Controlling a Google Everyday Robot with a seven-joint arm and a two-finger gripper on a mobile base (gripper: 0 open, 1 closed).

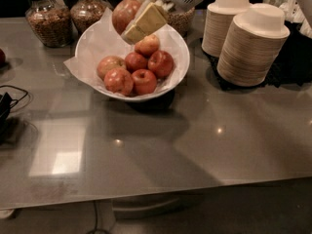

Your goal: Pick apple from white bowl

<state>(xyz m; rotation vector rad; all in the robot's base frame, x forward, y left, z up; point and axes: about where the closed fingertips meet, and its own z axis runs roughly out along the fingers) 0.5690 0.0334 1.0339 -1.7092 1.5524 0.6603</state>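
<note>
Apple (123, 12) at the top centre of the frame, above the back rim of the white bowl (181, 50), pinched between the pale fingers (148, 17) of the gripper (138, 19). Probably firm and fairly heavy, with waxy skin apt to slip; best held across the widest part, gently, to avoid bruising. Below, six smaller red apples (139, 71) on crinkled paper (80, 65) in the bowl. To the right, two stacks of disposable bowls (251, 48); upper left, jars (44, 16). Underneath, a smooth glossy grey table (170, 150), hard on dropped fruit; cable (12, 99) at the left edge
</note>
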